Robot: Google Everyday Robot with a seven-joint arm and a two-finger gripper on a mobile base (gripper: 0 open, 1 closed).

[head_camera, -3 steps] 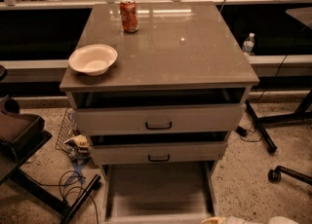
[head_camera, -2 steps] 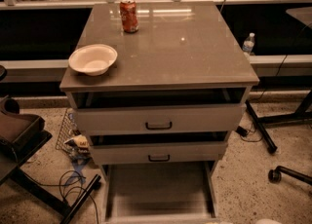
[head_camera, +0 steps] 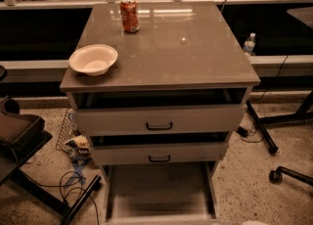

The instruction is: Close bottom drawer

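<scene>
One pale sliver at the bottom edge of the view, below and right of the table's front-right corner, looks like the gripper. A second ago more of it showed, nearer the middle; it has slid right and almost out of view. Open or closed: cannot tell.

Just left of it is the bottom drawer, pulled far out from under the table's front edge. Its inside is bare and its front sits at the bottom edge of the view. It has not moved over the last second.

So nothing is touching the drawer and, by my reading, the push has not started. The whole closing is left.

Above it, the middle drawer and top drawer each stand slightly out.

On the table, a bowl sits by the left edge near the front-left corner. A can stands near the back edge. Both are unchanged.
</scene>
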